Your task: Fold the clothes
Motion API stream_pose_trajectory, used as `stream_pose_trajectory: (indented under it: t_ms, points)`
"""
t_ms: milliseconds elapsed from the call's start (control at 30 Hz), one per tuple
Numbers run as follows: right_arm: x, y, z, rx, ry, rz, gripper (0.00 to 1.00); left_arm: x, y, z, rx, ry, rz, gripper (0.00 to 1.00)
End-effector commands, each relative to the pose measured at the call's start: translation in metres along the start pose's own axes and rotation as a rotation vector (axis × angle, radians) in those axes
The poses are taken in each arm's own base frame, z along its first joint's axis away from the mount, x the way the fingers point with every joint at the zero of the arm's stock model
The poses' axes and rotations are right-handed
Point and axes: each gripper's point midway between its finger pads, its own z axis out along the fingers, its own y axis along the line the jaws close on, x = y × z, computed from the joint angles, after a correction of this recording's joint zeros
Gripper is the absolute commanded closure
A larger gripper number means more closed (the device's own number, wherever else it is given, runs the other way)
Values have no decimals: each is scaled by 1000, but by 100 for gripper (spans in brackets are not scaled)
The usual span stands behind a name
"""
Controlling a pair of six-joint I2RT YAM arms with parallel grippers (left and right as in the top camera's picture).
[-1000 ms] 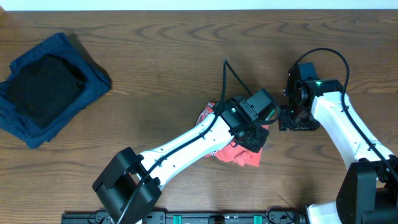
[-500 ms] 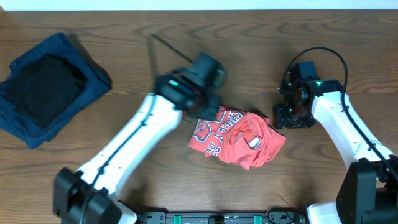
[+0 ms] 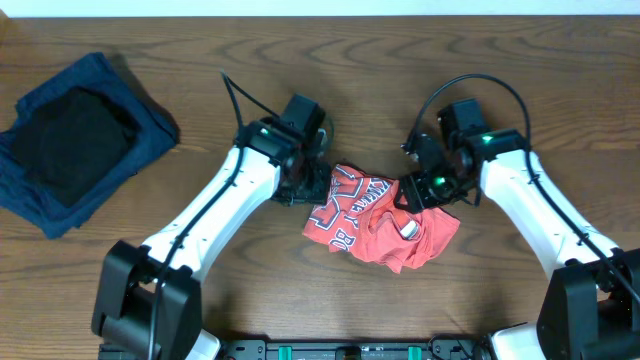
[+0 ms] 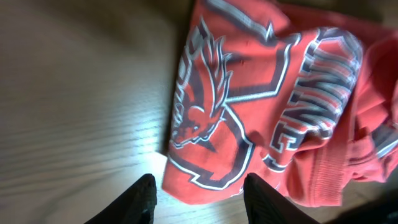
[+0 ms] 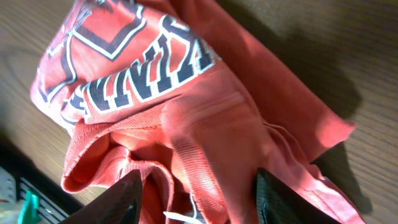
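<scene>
While the T-shirt (image 3: 380, 222) sits crumpled at the middle of the bench, nearer the robot-side edge, left gripper (image 4: 198, 199) and right gripper (image 5: 200, 199) hover at its two sides, fingers apart, empty. Best play, I'd say: pinch opposite hems, spread it flat first.

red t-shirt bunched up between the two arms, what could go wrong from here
1. The T-shirt lies crumpled with its layers overlapping. The open right claw hangs over a thick wrinkled part and might pinch several layers together, so the shirt would not spread flat.
2. The open left claw sits at the printed edge beside bare table. It might miss the thin hem or scrape the wood.
</scene>
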Motion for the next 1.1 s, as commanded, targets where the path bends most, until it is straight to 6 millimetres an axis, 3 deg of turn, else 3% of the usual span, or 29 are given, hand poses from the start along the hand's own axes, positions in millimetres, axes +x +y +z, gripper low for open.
stream_pose_trajectory:
  t_ms: [0,167,300,400,500,567,667,867,1067]
  points:
    - [4,-7,1,110,9,-19,44,15,-8,16,53,64,4,53]
    - [13,-40,2,316,16,103,50,32,-7,41,43,114,22,49]
    - [18,-56,9,379,1,161,90,48,-6,59,31,150,40,49]
    - [21,-85,-2,542,-37,270,97,61,0,69,18,176,1,49]
    - [19,-110,-18,653,-98,384,87,72,7,76,4,198,-38,49]
    - [12,-119,-22,645,-139,417,66,77,11,80,-2,203,-55,49]
    - [6,-125,-24,606,-169,449,61,82,15,84,-9,212,-79,49]
    - [3,-86,-14,365,-137,349,58,82,15,85,-8,210,-79,48]
    - [2,-42,-47,210,-223,278,49,80,14,85,-3,202,-80,48]
